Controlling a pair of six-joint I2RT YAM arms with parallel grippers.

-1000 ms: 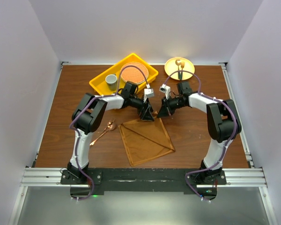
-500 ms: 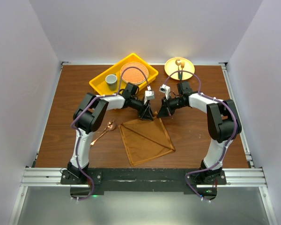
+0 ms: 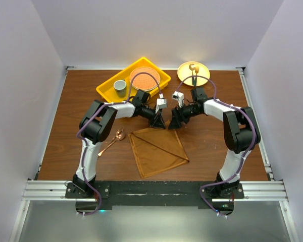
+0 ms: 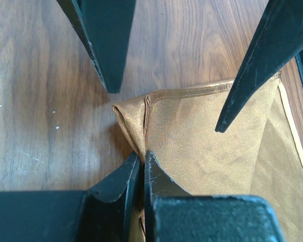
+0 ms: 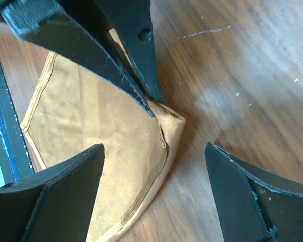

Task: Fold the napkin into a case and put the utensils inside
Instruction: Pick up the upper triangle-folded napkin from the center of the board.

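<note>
I work on a wooden table (image 3: 65,126), dark brown with a long grain and a few pale scuffs, boxed in by plain white walls (image 3: 20,101) on three sides. A metal rail (image 3: 151,187) runs along the near edge, where both my bases are bolted.

The napkin (image 3: 159,151) lies flat in the middle of the table, near my bases. It is a rust-brown cloth with a fine weave and a slight sheen, a stitched hem round its edge and a diagonal line across it. My left gripper (image 4: 142,156) is pinched narrow on its far corner, where the cloth bunches into a small soft fold between my black fingers. My right gripper (image 5: 154,148) stands wide, its two dark fingers straddling that same corner without touching it.

The slim copper spoon (image 3: 110,142) rests on the bare wood left of the napkin, apart from it. At the far side a yellow tray (image 3: 106,86) holds a small grey cup (image 3: 120,87) and a round orange plate (image 3: 144,78). Right of the tray, a yellow plate (image 3: 184,70) carries a dark-handled utensil (image 3: 194,76).
</note>
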